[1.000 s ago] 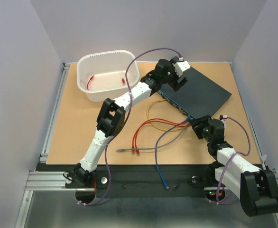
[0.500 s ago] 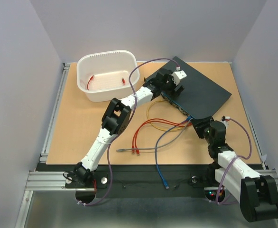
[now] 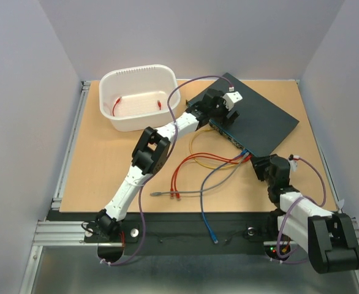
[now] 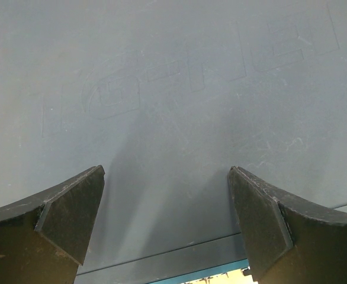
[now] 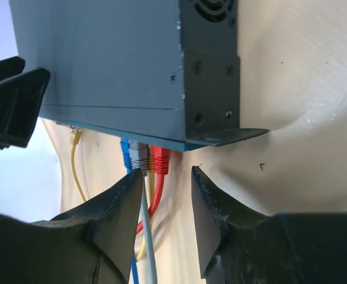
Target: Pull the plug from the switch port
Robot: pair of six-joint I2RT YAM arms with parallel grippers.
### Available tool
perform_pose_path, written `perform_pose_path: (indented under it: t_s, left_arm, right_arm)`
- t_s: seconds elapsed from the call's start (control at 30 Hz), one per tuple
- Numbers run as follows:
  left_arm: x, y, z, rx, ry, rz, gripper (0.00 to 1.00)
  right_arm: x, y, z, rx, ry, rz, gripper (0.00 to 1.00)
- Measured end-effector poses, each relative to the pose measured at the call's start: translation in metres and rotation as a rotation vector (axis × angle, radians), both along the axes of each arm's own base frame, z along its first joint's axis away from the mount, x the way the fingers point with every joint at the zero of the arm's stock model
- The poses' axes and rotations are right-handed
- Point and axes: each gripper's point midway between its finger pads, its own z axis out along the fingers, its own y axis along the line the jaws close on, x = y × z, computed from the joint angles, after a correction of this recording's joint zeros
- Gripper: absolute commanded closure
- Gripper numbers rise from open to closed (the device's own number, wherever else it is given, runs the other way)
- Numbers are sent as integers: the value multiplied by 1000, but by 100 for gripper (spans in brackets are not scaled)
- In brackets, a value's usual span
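Observation:
The switch (image 3: 256, 119) is a flat dark blue-grey box at the back right of the table. Its port edge faces the table's middle, with blue, grey, red and yellow plugs in it. My left gripper (image 3: 228, 105) is open, right over the switch top (image 4: 173, 89) near the port edge, holding nothing. My right gripper (image 3: 262, 165) is open at the switch's near corner (image 5: 212, 94). In the right wrist view its open jaws (image 5: 166, 171) sit just below the red plug (image 5: 161, 160) and the grey plug (image 5: 138, 156), apart from both. The blue plug (image 5: 126, 148) is beside them.
A white tub (image 3: 139, 98) with red cable ends inside stands at the back left. Red (image 3: 185, 162), yellow (image 3: 195, 144), grey (image 3: 185, 193) and blue (image 3: 207, 214) cables trail from the ports across the table. A yellow plug (image 5: 74, 137) sits further along the port row.
My left gripper moved straight down over the switch top, then held still. My right gripper shifted slightly toward the near right, staying at the switch's corner.

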Motion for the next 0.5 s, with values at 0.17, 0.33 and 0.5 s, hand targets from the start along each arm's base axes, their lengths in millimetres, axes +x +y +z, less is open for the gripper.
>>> perform_pose_path:
  t_s: [0.17, 0.33, 0.5]
  left_arm:
    - [-3, -3, 0, 0, 1, -2, 3]
    - [-6, -7, 0, 0, 0, -9, 3]
    - [-10, -10, 0, -1, 1, -17, 4]
  right_arm:
    - [5, 0, -11, 29, 23, -21, 60]
    - [6, -1, -16, 60, 13, -52, 66]
    - [2, -9, -19, 73, -7, -106, 66]
